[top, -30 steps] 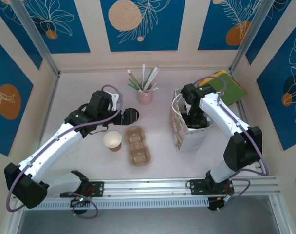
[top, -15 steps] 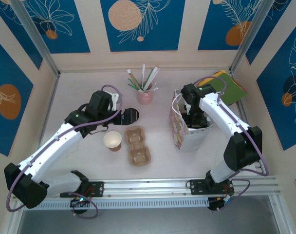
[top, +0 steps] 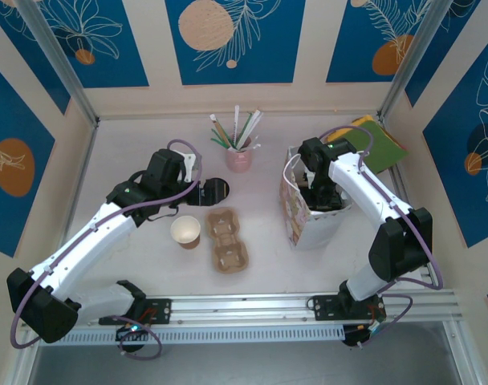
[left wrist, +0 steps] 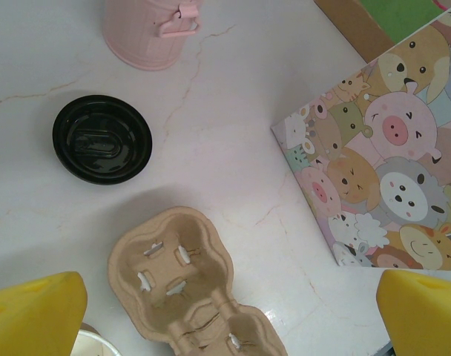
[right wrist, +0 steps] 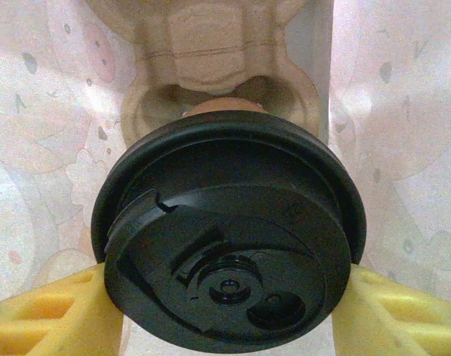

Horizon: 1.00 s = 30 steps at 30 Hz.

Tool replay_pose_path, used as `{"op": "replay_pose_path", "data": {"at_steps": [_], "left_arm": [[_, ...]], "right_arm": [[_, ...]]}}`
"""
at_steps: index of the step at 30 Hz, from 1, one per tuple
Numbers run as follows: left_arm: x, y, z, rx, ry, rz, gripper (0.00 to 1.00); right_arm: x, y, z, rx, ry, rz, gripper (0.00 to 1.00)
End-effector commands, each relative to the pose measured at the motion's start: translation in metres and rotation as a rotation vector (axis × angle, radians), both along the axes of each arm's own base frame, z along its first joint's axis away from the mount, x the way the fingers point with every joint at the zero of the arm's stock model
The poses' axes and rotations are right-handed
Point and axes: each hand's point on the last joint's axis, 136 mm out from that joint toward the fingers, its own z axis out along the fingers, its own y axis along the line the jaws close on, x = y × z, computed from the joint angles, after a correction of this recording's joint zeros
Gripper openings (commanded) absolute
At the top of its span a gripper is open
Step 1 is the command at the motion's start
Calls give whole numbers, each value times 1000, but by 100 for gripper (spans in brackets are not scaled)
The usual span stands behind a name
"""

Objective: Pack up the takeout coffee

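The takeout coffee (right wrist: 229, 237), a brown cup under a round black lid, sits between the yellow fingers (right wrist: 55, 315) of my right gripper (right wrist: 229, 315), which is shut on its sides. It is inside the cartoon-animal paper bag (top: 296, 215), over a slot of a pulp cup tray (right wrist: 211, 52) in the bag; I cannot tell whether it rests in the slot. My right gripper (top: 318, 192) reaches down into the bag. My left gripper (left wrist: 227, 315) stands open and holds nothing, above a second pulp tray (left wrist: 181, 274) on the table.
A loose black lid (left wrist: 101, 139) lies left of the pink straw holder (left wrist: 147, 30). A lidless brown cup (top: 185, 231) stands beside the table tray (top: 228, 239). A green and yellow flat item (top: 380, 144) lies behind the bag.
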Motion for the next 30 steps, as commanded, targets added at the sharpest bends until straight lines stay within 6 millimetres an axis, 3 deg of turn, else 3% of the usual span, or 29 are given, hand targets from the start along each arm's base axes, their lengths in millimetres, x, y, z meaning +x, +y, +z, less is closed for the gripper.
{"op": "replay_pose_path", "data": {"at_steps": [1, 18, 30], "left_arm": [[2, 2, 4, -9, -13, 9, 100], [1, 1, 3, -8, -7, 5, 100], [0, 2, 2, -9, -2, 8, 100]], "right_arm": [[-3, 1, 1, 13, 7, -6, 64], [0, 1, -17, 11, 16, -4, 64], [-1, 1, -18, 15, 14, -7, 64]]}}
